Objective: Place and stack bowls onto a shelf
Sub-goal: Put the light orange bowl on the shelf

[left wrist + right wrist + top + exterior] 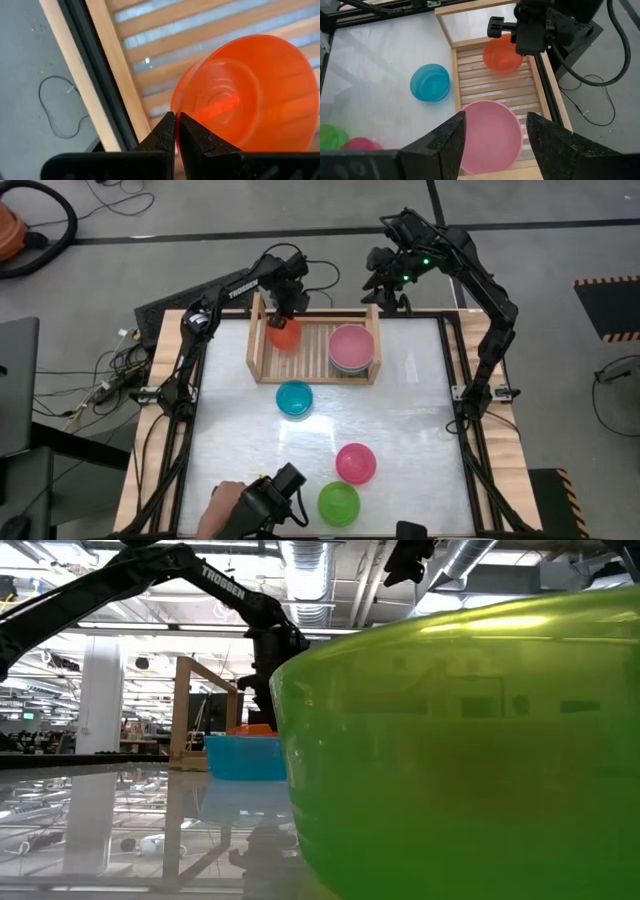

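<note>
Lime green bowl [470, 750] filled the low view. At upper left of the high view, the red-orange bowl [283, 334] was held over the shelf [263, 348] by the left gripper [281, 318], jaws pinching its rim; release seemingly came next. The right gripper [495, 132] was seen spread wide above the pink bowl [351, 347].

lime green bowl [470, 750] fills low view, cropped | hides shelf [192, 710] mostly

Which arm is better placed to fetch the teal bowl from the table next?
The right, probably. The right gripper hangs open and empty above the pink bowl on the shelf, while the left gripper is shut on the red-orange bowl. The teal bowl lies just before the shelf.
</note>
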Action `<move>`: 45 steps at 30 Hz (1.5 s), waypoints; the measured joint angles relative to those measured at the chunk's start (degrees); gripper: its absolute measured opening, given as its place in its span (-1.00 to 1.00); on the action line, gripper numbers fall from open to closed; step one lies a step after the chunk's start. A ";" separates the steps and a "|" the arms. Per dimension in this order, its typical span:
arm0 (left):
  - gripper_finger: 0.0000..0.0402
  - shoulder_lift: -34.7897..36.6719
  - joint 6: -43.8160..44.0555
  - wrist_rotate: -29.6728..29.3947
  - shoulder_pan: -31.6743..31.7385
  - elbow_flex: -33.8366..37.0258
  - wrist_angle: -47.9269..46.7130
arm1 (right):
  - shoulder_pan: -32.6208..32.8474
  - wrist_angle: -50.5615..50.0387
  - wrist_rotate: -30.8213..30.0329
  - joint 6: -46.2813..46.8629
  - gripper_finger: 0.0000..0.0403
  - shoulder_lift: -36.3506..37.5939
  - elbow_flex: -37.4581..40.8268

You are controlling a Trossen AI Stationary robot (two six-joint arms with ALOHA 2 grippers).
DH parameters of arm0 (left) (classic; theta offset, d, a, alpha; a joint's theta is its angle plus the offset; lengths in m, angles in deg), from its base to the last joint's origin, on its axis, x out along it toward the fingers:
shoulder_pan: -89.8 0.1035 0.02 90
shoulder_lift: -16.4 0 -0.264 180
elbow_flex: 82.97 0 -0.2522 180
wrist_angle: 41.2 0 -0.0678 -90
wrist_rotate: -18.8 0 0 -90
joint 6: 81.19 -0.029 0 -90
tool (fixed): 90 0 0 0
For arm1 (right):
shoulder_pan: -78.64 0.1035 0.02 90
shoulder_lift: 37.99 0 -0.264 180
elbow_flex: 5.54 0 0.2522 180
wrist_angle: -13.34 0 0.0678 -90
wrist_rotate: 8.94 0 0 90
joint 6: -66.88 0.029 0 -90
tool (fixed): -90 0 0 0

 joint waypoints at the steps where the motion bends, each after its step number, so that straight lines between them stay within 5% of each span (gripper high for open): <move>1: -1.00 0.00 0.41 0.22 0.00 0.00 0.44 | -0.23 0.00 0.02 -0.02 0.16 0.00 -0.02; 28: -1.00 0.02 1.06 3.99 2.13 0.00 3.92 | -1.12 0.00 0.11 -1.01 0.16 0.00 0.04; 45: -1.00 0.02 2.86 1.66 -4.65 0.00 12.22 | -1.12 0.02 0.11 0.07 0.16 0.00 0.04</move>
